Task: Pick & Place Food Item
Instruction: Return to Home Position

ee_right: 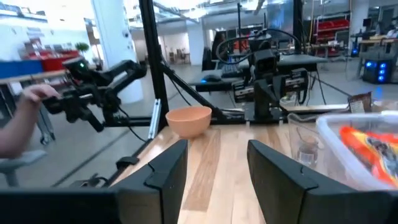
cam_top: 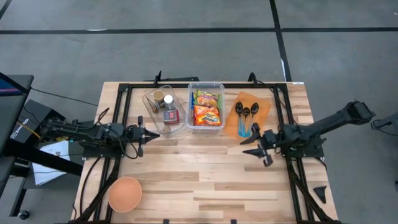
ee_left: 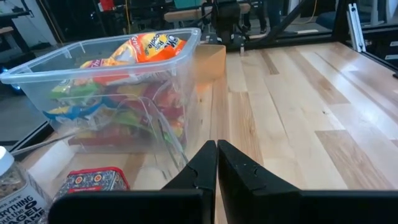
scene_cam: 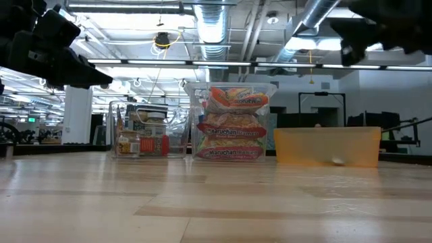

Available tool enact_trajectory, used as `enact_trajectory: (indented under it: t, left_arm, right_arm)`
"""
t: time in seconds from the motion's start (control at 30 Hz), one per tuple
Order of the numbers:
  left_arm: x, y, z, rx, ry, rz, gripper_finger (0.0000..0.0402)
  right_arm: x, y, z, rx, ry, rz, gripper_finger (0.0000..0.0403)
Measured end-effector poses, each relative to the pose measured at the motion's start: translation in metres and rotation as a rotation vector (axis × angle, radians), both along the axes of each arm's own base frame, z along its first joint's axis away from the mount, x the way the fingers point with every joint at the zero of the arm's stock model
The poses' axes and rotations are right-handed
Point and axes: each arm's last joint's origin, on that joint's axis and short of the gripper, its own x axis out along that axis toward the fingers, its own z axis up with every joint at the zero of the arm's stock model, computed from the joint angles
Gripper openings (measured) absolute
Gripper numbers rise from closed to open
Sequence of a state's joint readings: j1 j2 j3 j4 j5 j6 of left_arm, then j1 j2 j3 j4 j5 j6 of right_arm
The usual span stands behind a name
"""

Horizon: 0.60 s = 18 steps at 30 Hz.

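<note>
Several orange and yellow noodle packets [cam_top: 206, 114] lie stacked in a clear plastic bin [cam_top: 206, 87] at the table's far middle; they also show in the low view [scene_cam: 233, 125] and the left wrist view [ee_left: 140, 50]. My left gripper [cam_top: 155, 134] is shut and empty. It hovers above the table, left of the bins, pointing toward the table's right [ee_left: 216, 149]. My right gripper [cam_top: 254, 147] is open with nothing between its fingers. It hovers right of the bins, near the orange tray, pointing toward the table's left [ee_right: 217, 168].
A second clear bin [cam_top: 163, 112] with jars and a small red box stands left of the noodle bin. An orange tray [cam_top: 252, 111] with black spoons is to its right. A peach bowl [cam_top: 125, 193] sits near the front left corner. A person's hand [ee_right: 28, 102] shows beyond the table.
</note>
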<state>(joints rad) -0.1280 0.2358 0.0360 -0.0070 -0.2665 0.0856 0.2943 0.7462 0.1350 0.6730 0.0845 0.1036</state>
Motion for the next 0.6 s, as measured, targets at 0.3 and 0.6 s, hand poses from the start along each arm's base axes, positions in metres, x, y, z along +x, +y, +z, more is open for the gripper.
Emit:
enact_trajectory:
  t: [0.3, 0.6]
  left_arm:
    - [0.001, 0.0, 0.0, 0.0, 0.004, 0.0, 0.0008]
    - [0.001, 0.0, 0.0, 0.001, 0.003, 0.001, 0.0009]
  right_arm:
    - [-0.035, -0.008, -0.024, 0.053, 0.026, 0.03, 0.0163]
    - [-0.053, -0.019, -0.031, -0.037, 0.065, -0.202, 0.0163]
